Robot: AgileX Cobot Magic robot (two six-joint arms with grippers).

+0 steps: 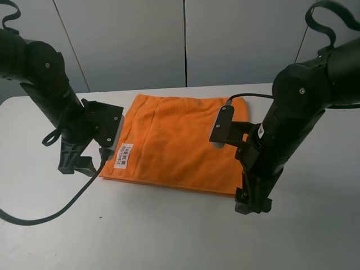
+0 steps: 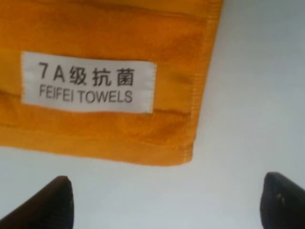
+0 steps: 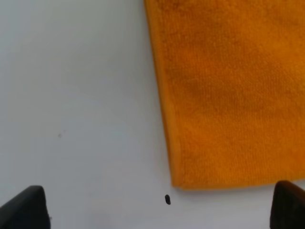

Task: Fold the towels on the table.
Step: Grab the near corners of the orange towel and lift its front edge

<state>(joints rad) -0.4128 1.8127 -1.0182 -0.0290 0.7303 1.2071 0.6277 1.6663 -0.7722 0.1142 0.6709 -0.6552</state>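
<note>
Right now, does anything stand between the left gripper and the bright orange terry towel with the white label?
Nothing visible does. Only bare white matte tabletop lies between the open left gripper and the bright orange terry towel, near its small white label.

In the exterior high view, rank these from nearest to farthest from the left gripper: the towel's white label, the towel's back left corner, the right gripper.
Measured from the left gripper:
1. White label, on the towel's front left corner, just beside the gripper.
2. Towel's back left corner, farther back on the table.
3. Right gripper, across the towel, by its front right corner.
</note>
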